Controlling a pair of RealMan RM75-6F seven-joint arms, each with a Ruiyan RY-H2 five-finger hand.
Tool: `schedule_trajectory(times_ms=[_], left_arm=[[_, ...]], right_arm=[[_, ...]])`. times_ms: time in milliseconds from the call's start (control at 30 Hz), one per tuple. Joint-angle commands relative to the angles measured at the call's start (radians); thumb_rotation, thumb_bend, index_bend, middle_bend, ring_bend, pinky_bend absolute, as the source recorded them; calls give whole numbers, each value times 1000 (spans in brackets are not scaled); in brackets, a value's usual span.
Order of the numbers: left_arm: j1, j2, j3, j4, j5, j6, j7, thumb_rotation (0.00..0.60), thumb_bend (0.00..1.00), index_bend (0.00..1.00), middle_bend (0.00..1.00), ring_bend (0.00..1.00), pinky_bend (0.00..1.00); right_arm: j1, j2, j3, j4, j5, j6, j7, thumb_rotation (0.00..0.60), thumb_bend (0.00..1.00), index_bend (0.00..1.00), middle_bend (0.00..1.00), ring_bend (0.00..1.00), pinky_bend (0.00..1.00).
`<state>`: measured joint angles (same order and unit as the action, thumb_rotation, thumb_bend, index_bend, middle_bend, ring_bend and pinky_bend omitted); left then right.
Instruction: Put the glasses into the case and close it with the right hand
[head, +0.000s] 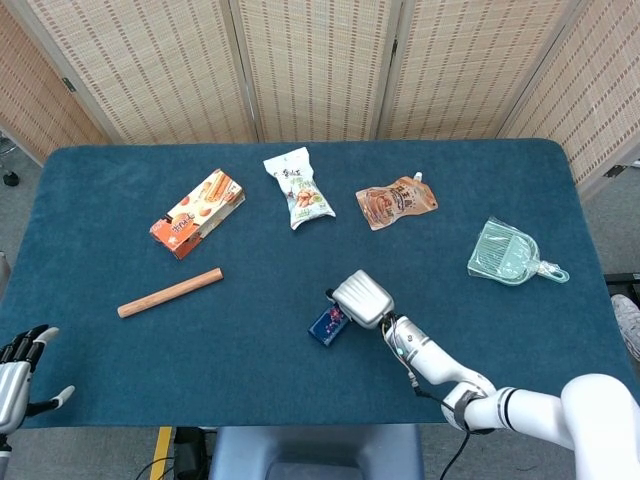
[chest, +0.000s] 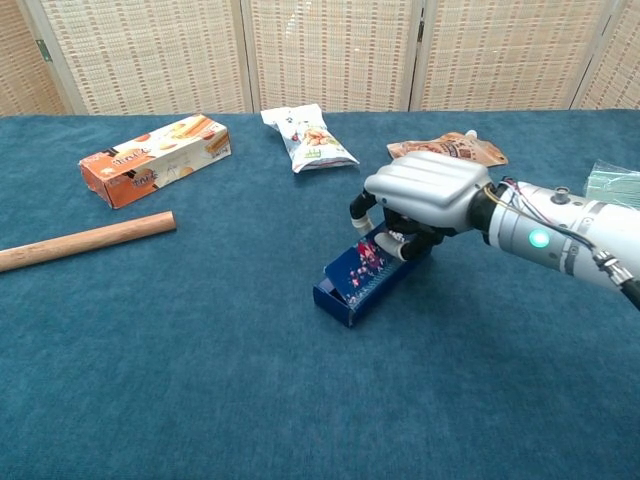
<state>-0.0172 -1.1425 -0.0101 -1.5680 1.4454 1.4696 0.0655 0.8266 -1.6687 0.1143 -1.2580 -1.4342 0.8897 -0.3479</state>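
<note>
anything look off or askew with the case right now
The glasses case sits skewed on the table, its lid tipped down but seemingly not fully flat, with the right hand resting on its far end. Nothing is spilled or damaged.
</note>
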Motion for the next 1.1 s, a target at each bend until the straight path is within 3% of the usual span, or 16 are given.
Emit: schedule_trajectory(times_ms=[33, 233, 367, 533, 667, 800, 900, 1100], left_arm=[[3, 2, 1, 1, -2, 3, -3, 600, 187, 192, 152, 147, 238], [4, 4, 2, -1, 0, 3, -5, 600, 187, 192, 152, 147, 238], [6, 6, 2, -3, 0, 6, -5, 600, 187, 193, 152, 147, 238], [7, 7, 2, -4, -3, 6, -2, 600, 187, 192, 152, 147, 238], [7, 9, 2, -7, -3, 5, -2, 600, 187, 193, 152, 147, 238], [8, 4, 0, -6, -7, 8, 14, 600, 187, 193, 152, 147, 238], [6, 3, 1, -11, -4, 4, 23, 600, 187, 193, 152, 147, 238], [9, 8, 0, -16, -5, 11, 28, 600, 187, 193, 152, 147, 239]], right_arm=[[11, -12, 6, 14, 7, -11, -11, 600, 556, 567, 1000, 1000, 1000], [33, -47, 26, 55, 49, -43, -37, 600, 545, 204, 1000, 1000, 1000], [40, -62, 36, 69, 68, -45, -45, 600, 537, 58, 1000, 1000, 1000], [32, -30, 35, 26, 64, -25, -34, 600, 531, 40, 1000, 1000, 1000], [25, 47, 16, -59, 53, -43, -11, 600, 502, 41, 1000, 1000, 1000], [29, 141, 5, -161, 108, -118, -9, 600, 332, 40, 1000, 1000, 1000], [39, 146, -1, -167, 142, -142, -51, 600, 224, 40, 1000, 1000, 1000], [80, 100, 2, -122, 218, -195, -112, 600, 188, 47, 1000, 1000, 1000]])
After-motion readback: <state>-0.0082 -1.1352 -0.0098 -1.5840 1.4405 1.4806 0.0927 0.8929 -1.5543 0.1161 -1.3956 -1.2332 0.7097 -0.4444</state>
